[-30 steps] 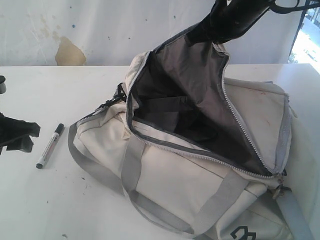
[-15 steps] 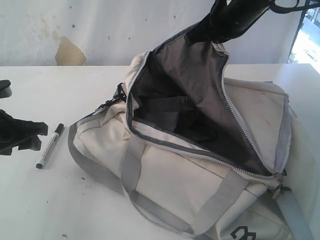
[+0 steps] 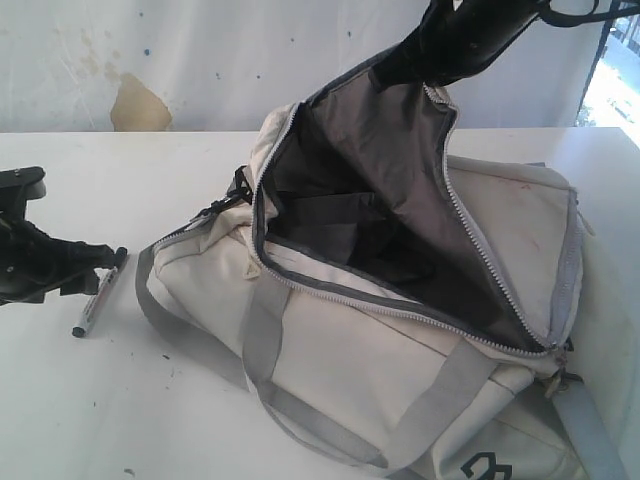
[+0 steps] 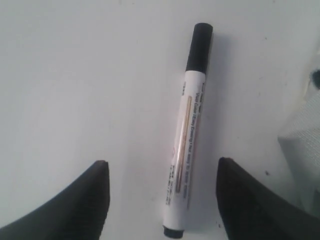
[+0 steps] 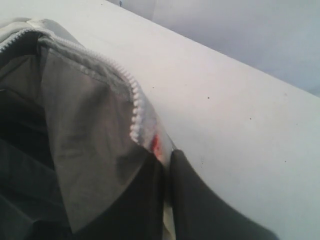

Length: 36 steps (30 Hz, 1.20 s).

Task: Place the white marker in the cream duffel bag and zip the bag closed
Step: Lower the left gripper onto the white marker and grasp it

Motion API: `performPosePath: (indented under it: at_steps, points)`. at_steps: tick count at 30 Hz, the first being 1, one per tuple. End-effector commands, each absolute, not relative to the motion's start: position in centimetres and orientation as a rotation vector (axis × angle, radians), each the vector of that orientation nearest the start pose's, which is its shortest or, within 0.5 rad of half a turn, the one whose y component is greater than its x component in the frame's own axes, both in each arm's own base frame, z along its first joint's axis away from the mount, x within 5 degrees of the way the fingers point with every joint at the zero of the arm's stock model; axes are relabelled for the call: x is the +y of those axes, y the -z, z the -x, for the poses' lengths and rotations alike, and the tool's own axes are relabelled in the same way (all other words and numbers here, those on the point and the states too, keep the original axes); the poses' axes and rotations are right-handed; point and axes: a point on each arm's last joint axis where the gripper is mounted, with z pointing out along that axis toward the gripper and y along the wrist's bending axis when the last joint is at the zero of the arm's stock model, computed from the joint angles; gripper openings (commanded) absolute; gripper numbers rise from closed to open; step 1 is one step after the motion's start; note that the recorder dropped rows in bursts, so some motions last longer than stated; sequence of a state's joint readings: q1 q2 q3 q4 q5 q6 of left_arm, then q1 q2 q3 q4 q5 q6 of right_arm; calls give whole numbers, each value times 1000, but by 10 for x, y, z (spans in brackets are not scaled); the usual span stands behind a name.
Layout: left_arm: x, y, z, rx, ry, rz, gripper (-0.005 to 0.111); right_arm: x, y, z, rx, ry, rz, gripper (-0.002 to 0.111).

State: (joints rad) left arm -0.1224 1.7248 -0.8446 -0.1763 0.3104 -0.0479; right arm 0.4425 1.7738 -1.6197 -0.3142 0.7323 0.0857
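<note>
Left claw point(image 4: 162, 161) straddles white marker point(image 4: 190, 130) (jaws wide).

Matte black all over the left gripper point(image 4: 162, 165): its jaws are broad wedges tapering to blunt, rounded tips. Same matte black on the right gripper point(image 5: 167, 159), jaws smooth and flat-sided. Behind it a bulky black arm point(image 3: 460, 35), with a thin dark cable point(image 3: 570, 22) looping off.

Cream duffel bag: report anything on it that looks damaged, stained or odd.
On the cream duffel bag, the flap stands up, pinched by the right tool; a red smear sits beside the zipper teeth there.
</note>
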Motion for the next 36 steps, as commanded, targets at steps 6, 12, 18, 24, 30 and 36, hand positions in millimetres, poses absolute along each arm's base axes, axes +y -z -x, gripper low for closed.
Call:
performPosePath:
  at_steps: [6,12,18,24,30,36]
  points:
    - [-43,-133,-325,2618,150,67,66,155,-344,-379,2217,102,575,0]
    - [-43,-123,-328,2618,135,39,66,155,-344,-379,2210,99,575,0]
    - [-43,-109,-328,2661,127,35,65,155,-344,-379,2210,99,575,0]
    - [-43,-107,-327,2674,127,34,38,155,-344,-379,2210,99,575,0]
    - [-44,-106,-325,2694,125,23,0,155,-344,-379,2210,99,575,0]
    - [-44,-111,-325,2690,128,17,0,155,-344,-379,2210,99,575,0]
